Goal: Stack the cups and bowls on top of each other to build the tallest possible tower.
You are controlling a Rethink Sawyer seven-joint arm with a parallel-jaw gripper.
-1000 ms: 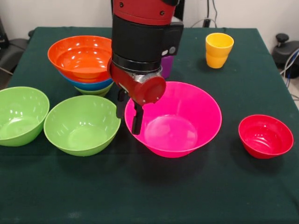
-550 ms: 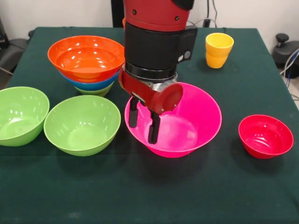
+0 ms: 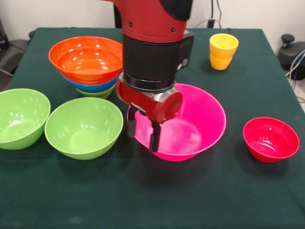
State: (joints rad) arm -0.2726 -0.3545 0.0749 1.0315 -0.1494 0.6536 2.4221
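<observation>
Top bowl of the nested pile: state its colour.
Orange, clearest in the front view.

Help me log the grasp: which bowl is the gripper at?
The large pink bowl: the gripper straddles its near-left rim, one finger outside, one inside. No other bowl is touched.

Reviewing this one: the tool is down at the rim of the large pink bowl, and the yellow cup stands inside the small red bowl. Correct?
Not quite. The tool is at the pink bowl rim, but the yellow cup stands alone on the table, far behind the red bowl, which is empty. The front view shows this.
</observation>
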